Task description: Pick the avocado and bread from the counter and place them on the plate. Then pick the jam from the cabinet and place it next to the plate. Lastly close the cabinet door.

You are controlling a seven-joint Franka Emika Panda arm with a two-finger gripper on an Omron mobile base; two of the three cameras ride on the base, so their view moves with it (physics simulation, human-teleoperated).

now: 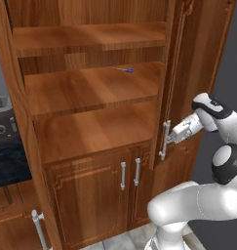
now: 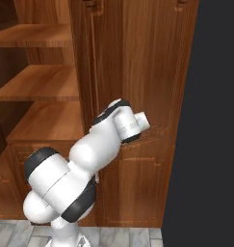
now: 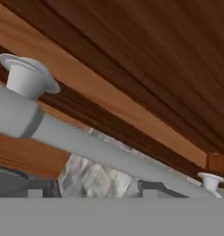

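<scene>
The cabinet (image 1: 90, 88) stands with a small blue object on one shelf and its cabinet door (image 1: 198, 63) swung out to the right. My gripper (image 1: 169, 138) is near the middle of the door's vertical silver bar handle (image 1: 164, 141). In the hand view the handle (image 3: 99, 147) crosses slantwise just above my gripper (image 3: 97, 189). The two dark fingertips (image 3: 39, 186) stand well apart, so the gripper is open. In the right base view my arm reaches across the door (image 2: 137, 62). The avocado, bread, plate and jam are out of view.
Two small lower doors with bar handles (image 1: 123, 176) sit under the shelves. The black counter (image 1: 8, 166) lies at the far left, with an appliance panel (image 1: 0, 128) above it. A dark wall (image 2: 210, 120) lies right of the door. Pale tiles (image 1: 125, 239) cover the floor.
</scene>
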